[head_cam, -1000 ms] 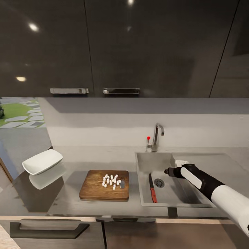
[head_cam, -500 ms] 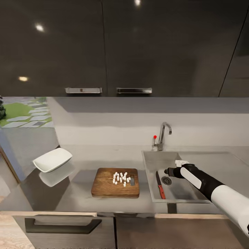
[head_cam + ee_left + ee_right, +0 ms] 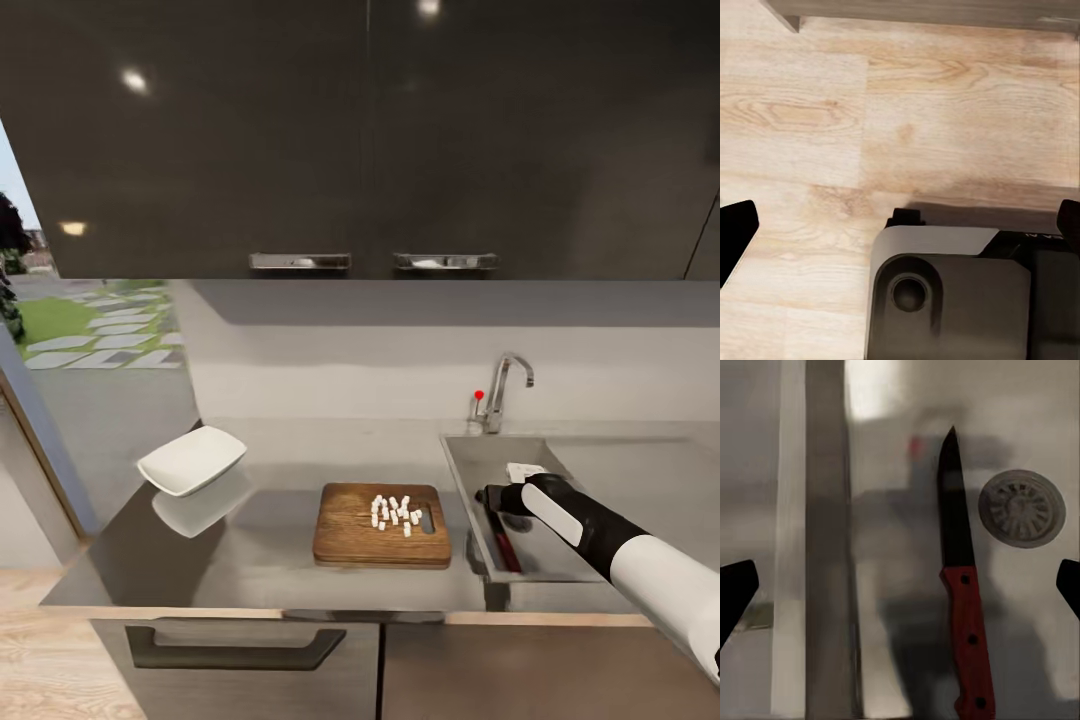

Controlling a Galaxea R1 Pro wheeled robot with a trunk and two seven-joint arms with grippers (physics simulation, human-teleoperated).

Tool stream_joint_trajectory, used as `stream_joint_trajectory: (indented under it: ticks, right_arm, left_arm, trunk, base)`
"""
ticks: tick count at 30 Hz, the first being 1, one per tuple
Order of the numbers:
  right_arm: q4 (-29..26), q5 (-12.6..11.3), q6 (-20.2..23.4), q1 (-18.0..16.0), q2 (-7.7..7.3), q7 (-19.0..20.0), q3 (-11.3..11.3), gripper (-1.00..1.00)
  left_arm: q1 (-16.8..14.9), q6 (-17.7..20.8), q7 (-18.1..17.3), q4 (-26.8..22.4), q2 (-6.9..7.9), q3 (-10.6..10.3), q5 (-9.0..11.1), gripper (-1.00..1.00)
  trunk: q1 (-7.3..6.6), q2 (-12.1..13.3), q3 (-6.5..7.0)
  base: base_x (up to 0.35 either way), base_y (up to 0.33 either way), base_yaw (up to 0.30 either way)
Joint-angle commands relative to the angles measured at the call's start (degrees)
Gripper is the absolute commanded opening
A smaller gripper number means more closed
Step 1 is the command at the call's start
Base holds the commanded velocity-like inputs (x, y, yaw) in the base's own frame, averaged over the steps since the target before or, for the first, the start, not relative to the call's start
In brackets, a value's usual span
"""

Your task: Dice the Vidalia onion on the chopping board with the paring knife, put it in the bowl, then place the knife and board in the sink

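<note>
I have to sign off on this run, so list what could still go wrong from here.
1. The onion cubes lie loose on the board, not in the bowl; moving or tipping the board could scatter them over the counter.
2. The knife already lies in the sink beside the drain, so lowering the board in might land on it.
3. The bowl sits near the counter's far left end, where a nudge could push it off.
</note>
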Motion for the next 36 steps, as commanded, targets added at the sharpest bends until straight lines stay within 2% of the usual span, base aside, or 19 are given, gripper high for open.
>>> stream_joint_trajectory:
  ticks: [1,5,18,25,32,36]
  right_arm:
    - [-0.11,-0.60,0.00,-0.11,-0.08,-0.54,0.41,1.00]
    - [-0.05,-0.60,0.00,-0.11,-0.08,-0.54,0.40,1.00]
    - [-0.11,-0.60,0.00,-0.11,-0.08,-0.54,0.40,1.00]
    - [-0.11,-0.60,0.00,-0.11,-0.08,-0.54,0.41,1.00]
    - [-0.10,-0.60,0.00,-0.11,0.01,-0.54,0.41,1.00]
    - [-0.10,-0.60,0.00,-0.11,0.79,-0.54,0.48,1.00]
  left_arm:
    - [-0.11,-0.42,0.02,0.25,-0.03,-0.20,0.45,1.00]
    - [-0.11,-0.42,0.02,0.25,-0.03,-0.20,0.45,1.00]
    - [-0.11,-0.42,0.02,0.25,-0.03,-0.20,0.45,1.00]
    - [-0.11,-0.42,0.02,0.25,-0.03,-0.20,0.45,1.00]
    - [-0.11,-0.42,0.02,0.25,-0.03,-0.20,0.45,1.00]
    - [-0.11,-0.42,0.02,0.25,-0.03,-0.20,0.45,1.00]
  trunk:
    - [0.02,-0.09,-0.10]
    - [0.02,-0.09,-0.10]
    - [0.02,-0.09,-0.10]
    - [0.02,-0.09,-0.10]
    - [0.02,-0.09,-0.10]
    - [0.02,-0.09,-0.10]
  base:
    - [0.000,0.290,0.000]
    - [0.000,0.248,0.000]
    - [0.000,0.019,0.000]
    - [0.000,0.211,0.000]
    - [0.000,0.048,0.000]
    - [0.000,0.001,0.000]
